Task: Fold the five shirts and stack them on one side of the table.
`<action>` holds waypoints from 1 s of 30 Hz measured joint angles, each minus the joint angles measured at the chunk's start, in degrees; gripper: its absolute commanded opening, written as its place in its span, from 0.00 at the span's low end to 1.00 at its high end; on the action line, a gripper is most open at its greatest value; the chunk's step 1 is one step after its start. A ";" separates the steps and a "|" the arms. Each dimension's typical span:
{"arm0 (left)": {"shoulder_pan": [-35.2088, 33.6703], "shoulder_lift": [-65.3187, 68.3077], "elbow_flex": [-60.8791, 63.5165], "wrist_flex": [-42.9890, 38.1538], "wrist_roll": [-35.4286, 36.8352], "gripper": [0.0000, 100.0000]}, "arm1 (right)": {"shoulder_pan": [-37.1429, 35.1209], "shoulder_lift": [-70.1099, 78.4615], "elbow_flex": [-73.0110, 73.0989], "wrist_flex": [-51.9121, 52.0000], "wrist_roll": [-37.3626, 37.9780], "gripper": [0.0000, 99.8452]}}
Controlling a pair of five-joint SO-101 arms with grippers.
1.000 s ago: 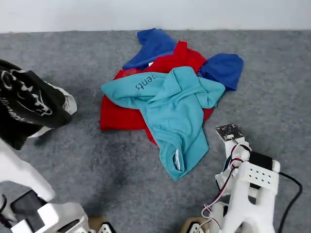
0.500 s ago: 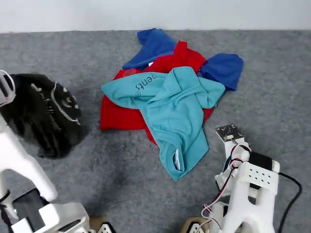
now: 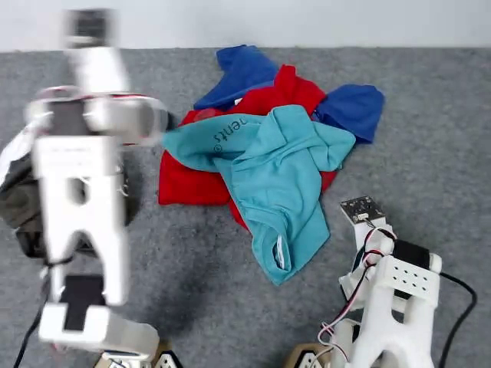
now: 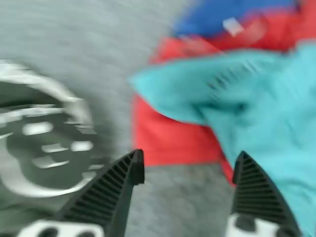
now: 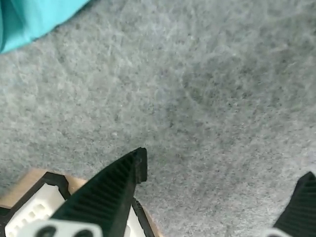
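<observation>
Since the grey table (image 3: 437,115) carries a loose heap in the upper middle of the high view, the step in hand is probably lifting off the next shirt. The teal shirt (image 3: 276,176) lies on top of the red shirt (image 3: 184,188) and the blue shirt (image 3: 242,69), so pinch its free hem alone. The black shirt (image 3: 17,207) lies bunched at the left edge. The left gripper (image 4: 187,163) hangs wide and empty beside the heap; the right gripper (image 5: 224,170), wider still, sits over bare table at lower right.
</observation>
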 measured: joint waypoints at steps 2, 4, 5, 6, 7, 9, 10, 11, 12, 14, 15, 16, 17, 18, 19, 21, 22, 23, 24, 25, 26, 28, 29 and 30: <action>3.60 5.89 0.00 -1.23 1.49 0.29 | 0.00 0.00 0.09 0.00 0.00 0.44; 4.92 12.66 0.00 -3.78 3.78 0.29 | 0.00 0.00 0.09 0.00 0.00 0.44; 4.92 16.35 -0.18 -5.27 4.84 0.29 | 0.00 0.00 0.09 0.00 0.00 0.44; 4.84 20.04 -0.97 -6.33 5.71 0.29 | 0.00 0.00 0.09 0.00 0.00 0.44; 4.57 23.74 -2.20 -6.95 6.51 0.29 | 0.00 0.00 0.09 0.00 0.00 0.44; 3.69 30.33 -6.42 -7.30 7.38 0.29 | 0.00 0.00 0.09 0.00 0.00 0.44; 3.08 33.49 -9.14 -7.30 7.56 0.29 | 0.00 0.00 0.09 0.00 0.00 0.44; 2.37 36.40 -12.22 -7.30 7.74 0.29 | 0.00 0.00 0.09 0.00 0.00 0.44; 1.67 39.30 -15.21 -7.38 7.82 0.29 | 0.00 0.00 0.09 0.00 0.00 0.44; 0.44 45.01 -21.27 -7.38 7.91 0.29 | 0.00 0.00 0.09 0.00 0.00 0.44; -0.09 47.82 -24.35 -7.38 7.91 0.29 | 0.00 0.00 0.09 0.00 0.00 0.44; -0.62 50.55 -27.43 -7.38 7.91 0.27 | 0.00 0.00 0.09 0.00 0.00 0.44; -1.14 53.27 -30.42 -7.38 7.91 0.25 | 0.00 0.00 0.09 0.00 0.00 0.44; -1.49 55.82 -33.32 -7.03 7.91 0.22 | 0.00 0.00 0.09 0.00 0.00 0.44; -1.67 58.02 -36.22 -6.51 7.91 0.19 | 0.00 0.00 0.09 0.00 0.00 0.44; -1.76 61.89 -41.93 -5.98 7.91 0.11 | 0.00 0.00 0.09 0.00 0.00 0.44; -1.67 63.65 -44.84 -5.80 7.91 0.07 | 0.00 0.00 0.09 0.00 0.00 0.44; -1.58 65.14 -47.65 -5.19 7.91 0.03 | 0.00 0.00 0.09 0.00 0.00 0.44; -1.49 66.64 -50.37 -4.66 8.09 0.01 | 0.00 0.00 0.09 0.00 0.00 0.44; -1.49 67.96 -53.01 -4.04 8.09 0.01 | 0.00 0.00 0.09 0.00 0.00 0.44; -1.14 69.10 -55.38 -3.16 8.09 0.01 | 0.00 0.00 0.09 0.00 0.00 0.44; -0.44 70.86 -59.34 -1.05 8.09 0.01 | 0.00 0.00 0.09 0.00 0.00 0.44; -0.26 71.12 -61.19 0.35 7.82 0.01 | 0.00 0.00 0.09 0.00 0.00 0.44; -0.26 71.21 -63.12 2.02 7.47 0.01 | 0.00 0.00 0.09 0.00 0.00 0.44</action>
